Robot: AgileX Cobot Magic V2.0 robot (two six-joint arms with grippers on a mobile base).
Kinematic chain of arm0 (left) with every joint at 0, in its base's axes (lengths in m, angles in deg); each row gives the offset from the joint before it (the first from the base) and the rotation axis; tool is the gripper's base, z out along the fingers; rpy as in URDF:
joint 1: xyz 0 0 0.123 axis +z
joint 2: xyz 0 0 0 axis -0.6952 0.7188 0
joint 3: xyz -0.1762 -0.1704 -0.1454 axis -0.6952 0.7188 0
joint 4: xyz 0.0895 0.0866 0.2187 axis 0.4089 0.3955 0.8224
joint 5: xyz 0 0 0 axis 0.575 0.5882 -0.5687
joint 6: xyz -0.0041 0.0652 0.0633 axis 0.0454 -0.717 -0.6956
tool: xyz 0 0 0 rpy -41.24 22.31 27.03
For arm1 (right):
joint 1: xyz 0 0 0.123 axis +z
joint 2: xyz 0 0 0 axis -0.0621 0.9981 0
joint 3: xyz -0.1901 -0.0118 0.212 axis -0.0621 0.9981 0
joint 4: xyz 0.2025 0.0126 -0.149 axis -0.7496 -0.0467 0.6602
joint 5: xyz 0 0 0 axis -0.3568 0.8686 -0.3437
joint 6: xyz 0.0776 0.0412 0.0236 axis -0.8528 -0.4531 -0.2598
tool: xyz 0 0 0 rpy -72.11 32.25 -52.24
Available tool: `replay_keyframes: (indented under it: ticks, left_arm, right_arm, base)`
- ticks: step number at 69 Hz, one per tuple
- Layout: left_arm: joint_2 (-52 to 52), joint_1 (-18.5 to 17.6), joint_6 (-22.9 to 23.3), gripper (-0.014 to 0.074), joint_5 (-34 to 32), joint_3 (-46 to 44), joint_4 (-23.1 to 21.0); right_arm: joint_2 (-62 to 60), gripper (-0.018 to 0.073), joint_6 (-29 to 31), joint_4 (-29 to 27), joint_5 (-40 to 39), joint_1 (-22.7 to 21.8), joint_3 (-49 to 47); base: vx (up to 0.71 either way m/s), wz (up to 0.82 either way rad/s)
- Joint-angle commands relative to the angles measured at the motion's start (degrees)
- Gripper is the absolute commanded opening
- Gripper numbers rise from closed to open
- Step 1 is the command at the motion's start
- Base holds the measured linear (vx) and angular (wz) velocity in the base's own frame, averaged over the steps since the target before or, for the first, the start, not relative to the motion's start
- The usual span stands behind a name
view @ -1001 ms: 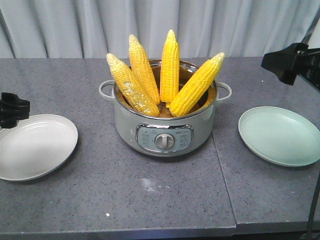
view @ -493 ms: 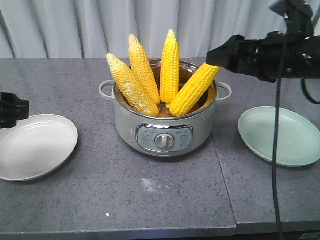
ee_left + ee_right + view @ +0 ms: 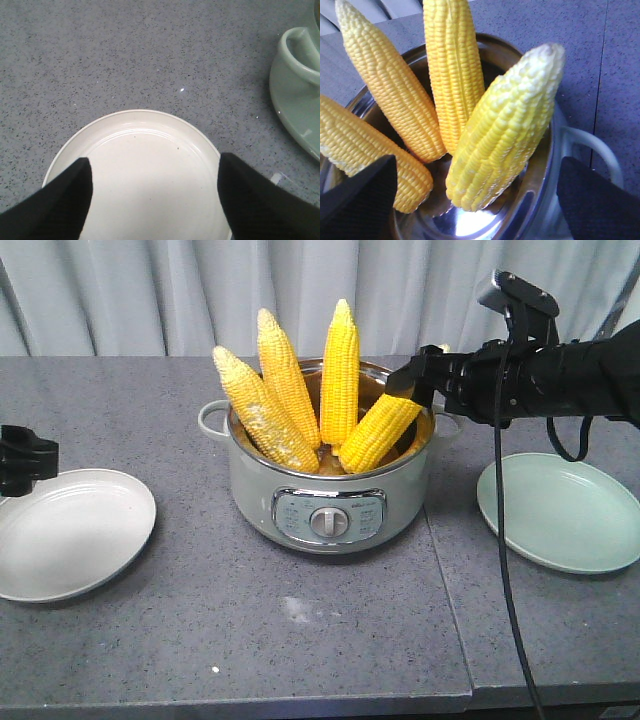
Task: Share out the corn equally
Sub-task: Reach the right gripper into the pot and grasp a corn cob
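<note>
Yellow corn fills the centre of the scene: four cobs standing butt-down in the pot, and neither plate has one on it. They lean on the steel rim, probably because the pot is too narrow for them to lie flat. Each long axis runs steeply upward with the tapered tip on top, and the bunch fans out. Two cobs tilt toward the robot's left, one is close to upright, and the rightmost cob slants up and out toward the green plate. That looks like the target! The right gripper sits at its pale tip. The wrist view shows the jaws spread wide with the cob between them and neither side touching kernels, so nothing is gripped yet. Coming in at the exposed top makes sense, since it's the only part free of the neighbours and the rim. Across the grey countertop, the left gripper hovers at the far edge of the white plate, jaws also apart and empty, seemingly waiting its turn. Two cobs per plate looks like the fair split.
</note>
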Motion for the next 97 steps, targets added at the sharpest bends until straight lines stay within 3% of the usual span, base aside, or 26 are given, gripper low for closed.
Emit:
replay_keyframes:
  ticks: [1, 19, 67, 97]
  left_arm:
    - [-0.95, -0.19, 0.42, 0.0510, -3.17, -1.91, -0.77]
    - [-0.95, -0.19, 0.42, 0.0510, -3.17, -1.91, -0.77]
    - [-0.95, -0.19, 0.42, 0.0510, -3.13, -1.91, -0.77]
    - [-0.95, -0.19, 0.42, 0.0510, -3.13, -1.91, -0.77]
  right_arm:
    - [-1.73, 0.0576, 1.34, -1.41, -3.70, 0.01, -2.02]
    - [1.02, 0.0576, 4.76, -1.67, -4.10, 1.91, -5.73]
    - [9.56, 0.0568, 4.71, 1.42, -3.91, 8.63, -11.50]
    - [9.94, 0.0345, 4.71, 5.38, -3.61, 10.02, -12.81]
  base:
    - [0.00, 0.00]
    - [0.00, 0.00]
    - [0.00, 0.00]
    - [0.00, 0.00]
